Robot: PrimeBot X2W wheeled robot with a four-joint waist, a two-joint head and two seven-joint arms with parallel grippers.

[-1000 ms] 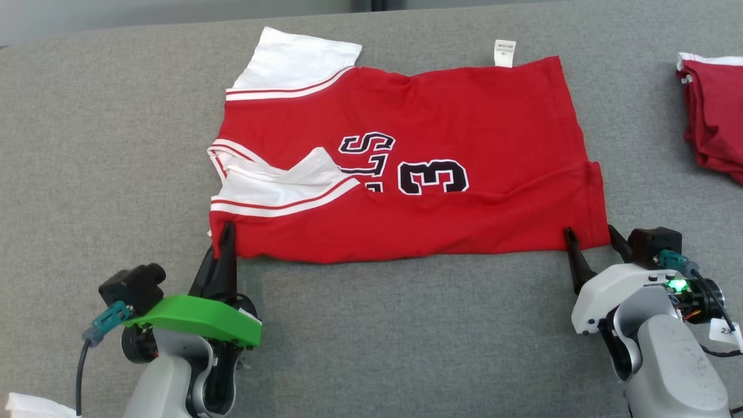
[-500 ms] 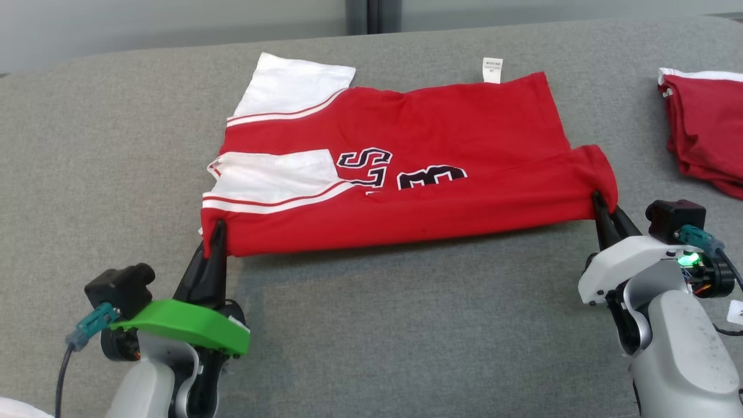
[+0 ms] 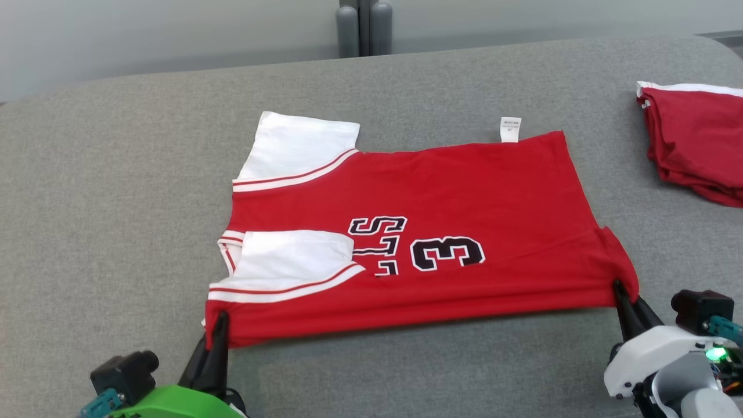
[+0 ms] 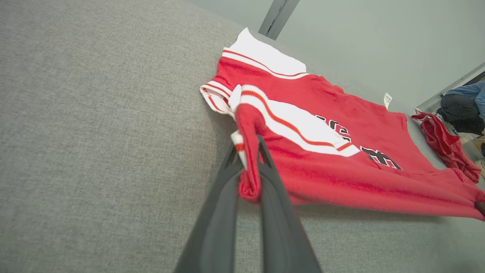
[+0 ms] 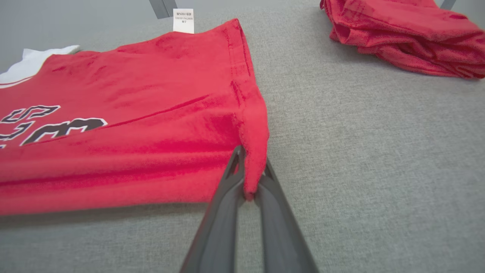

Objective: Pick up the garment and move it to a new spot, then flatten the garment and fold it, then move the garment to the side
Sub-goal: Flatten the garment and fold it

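Left gripper (image 3: 220,328): closed tight on the jersey (image 3: 441,191) at its near corner, below the white sleeve.
Right gripper (image 3: 621,293): pinched shut on the other near corner, at the hem.
Jersey: near edge lifted between the two grippers; the rest lies on the surface (image 3: 116,174) ahead of them.
Pile (image 3: 696,145): red cloth, ahead and to the right of the right gripper, apart from the jersey.
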